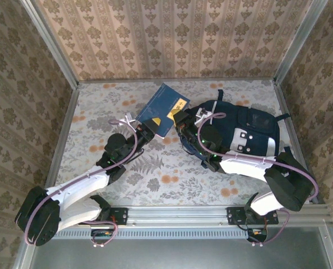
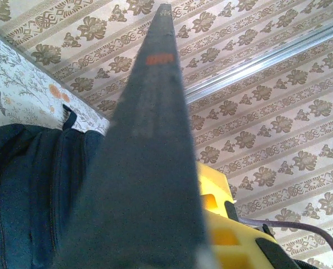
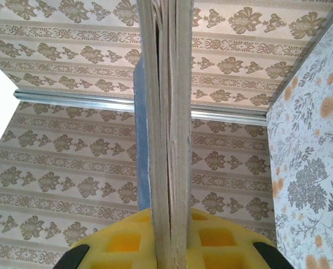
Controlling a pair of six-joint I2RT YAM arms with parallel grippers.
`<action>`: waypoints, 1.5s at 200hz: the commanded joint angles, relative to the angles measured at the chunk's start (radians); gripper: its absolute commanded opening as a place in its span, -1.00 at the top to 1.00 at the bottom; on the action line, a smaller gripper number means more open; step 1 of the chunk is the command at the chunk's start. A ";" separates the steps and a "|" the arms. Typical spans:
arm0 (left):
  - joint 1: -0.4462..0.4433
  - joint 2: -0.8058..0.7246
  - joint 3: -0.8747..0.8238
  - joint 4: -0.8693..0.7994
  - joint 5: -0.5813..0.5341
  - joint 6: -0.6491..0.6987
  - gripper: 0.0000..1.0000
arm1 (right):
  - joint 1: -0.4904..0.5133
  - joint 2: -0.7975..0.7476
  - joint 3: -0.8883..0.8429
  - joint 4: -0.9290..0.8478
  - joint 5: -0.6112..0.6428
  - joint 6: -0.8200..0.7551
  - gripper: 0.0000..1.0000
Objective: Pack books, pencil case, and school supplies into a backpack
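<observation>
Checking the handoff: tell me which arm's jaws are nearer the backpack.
Right. The right jaws grip the blue book beside the backpack's left edge; the left jaws hold the book's other corner, farther left.

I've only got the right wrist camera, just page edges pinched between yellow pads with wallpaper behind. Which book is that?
Observer: The top camera shows it's the blue book with a yellow label.
Operator: Is anything else holding it?
Observer: Yes, the left gripper grips the book's near edge, a little left of the right gripper.
Operator: And where's the backpack?
Observer: The backpack lies on the table just right of the book, partly under the right arm.
</observation>
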 commanded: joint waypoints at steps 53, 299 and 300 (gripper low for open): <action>0.090 -0.206 0.042 -0.369 0.012 0.129 1.00 | -0.007 -0.183 0.053 -0.580 0.043 -0.212 -0.02; 0.595 -0.260 0.239 -1.128 0.631 0.579 1.00 | -0.577 0.160 0.728 -1.652 -0.368 -0.643 0.02; 0.595 -0.260 0.239 -1.129 0.631 0.579 1.00 | -0.577 0.161 0.727 -1.650 -0.370 -0.643 0.02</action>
